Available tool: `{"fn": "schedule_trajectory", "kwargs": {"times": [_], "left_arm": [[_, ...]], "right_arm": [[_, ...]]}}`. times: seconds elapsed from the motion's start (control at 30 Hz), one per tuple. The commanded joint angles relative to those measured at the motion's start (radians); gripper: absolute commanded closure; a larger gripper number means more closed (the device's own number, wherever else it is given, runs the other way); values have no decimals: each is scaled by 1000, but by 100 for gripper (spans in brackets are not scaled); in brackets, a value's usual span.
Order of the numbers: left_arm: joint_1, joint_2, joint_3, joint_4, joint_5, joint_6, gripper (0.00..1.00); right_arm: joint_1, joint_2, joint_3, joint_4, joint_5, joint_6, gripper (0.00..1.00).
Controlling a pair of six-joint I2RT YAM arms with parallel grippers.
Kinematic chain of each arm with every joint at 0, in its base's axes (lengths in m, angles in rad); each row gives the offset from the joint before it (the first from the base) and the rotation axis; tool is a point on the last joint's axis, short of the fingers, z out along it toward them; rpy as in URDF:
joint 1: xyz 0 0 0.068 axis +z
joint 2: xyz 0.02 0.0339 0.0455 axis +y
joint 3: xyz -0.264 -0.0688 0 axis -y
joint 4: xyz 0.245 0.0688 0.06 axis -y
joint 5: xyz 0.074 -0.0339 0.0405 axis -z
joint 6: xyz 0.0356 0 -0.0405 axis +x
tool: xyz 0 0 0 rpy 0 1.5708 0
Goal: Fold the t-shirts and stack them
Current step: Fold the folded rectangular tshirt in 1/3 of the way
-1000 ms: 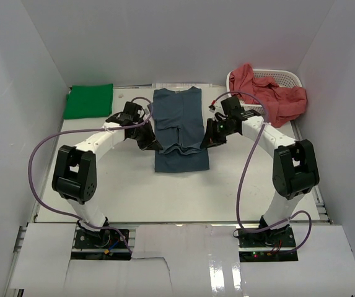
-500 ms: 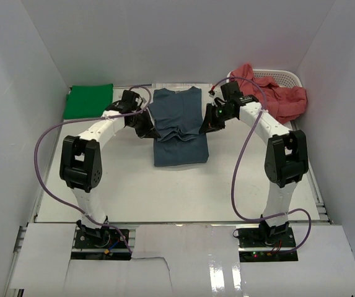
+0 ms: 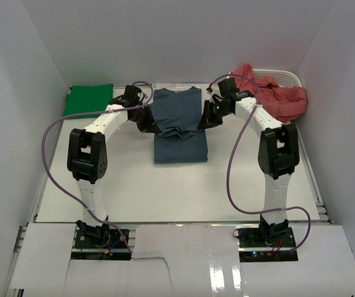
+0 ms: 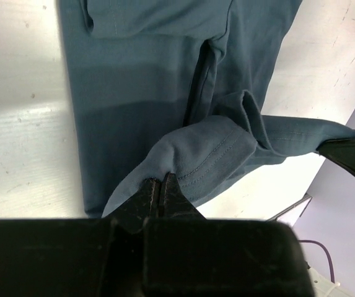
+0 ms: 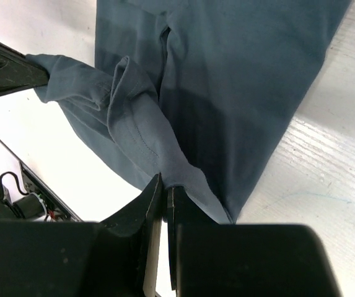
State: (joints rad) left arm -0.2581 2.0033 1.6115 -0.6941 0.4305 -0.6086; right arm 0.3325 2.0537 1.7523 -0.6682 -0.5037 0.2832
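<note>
Slate blue t-shirt (image 3: 178, 141) lies between both pincers, its long axis running from the arm bases toward the back wall; the left pincer (image 4: 160, 189) is clamped on one lifted side edge and the right pincer (image 5: 163, 185) on the other, with cloth bunched between; bare white table (image 3: 165, 185) spreads nearer than both; a green t-shirt (image 3: 88, 101) lies well left of the left pincer; salmon red t-shirts (image 3: 276, 93) drape a basket (image 3: 285, 75) near the right pincer's right.
</note>
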Motion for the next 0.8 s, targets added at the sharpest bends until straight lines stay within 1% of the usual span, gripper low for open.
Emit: {"fn": "schedule_trajectory", "kwargs": {"times": [0.0,0.43,0.77], "left_arm": [[5,15,70,-2,-4,18,100],[20,80,169,-28,-27,24,100],[23,133,200,-25,-29,21,100]], "right_arm": [[-9,28,58,-11,-21,-13,92],[-26,102,153,-13,-45,-1,92],[-29,175,236,-19,-64,-1,92]]}}
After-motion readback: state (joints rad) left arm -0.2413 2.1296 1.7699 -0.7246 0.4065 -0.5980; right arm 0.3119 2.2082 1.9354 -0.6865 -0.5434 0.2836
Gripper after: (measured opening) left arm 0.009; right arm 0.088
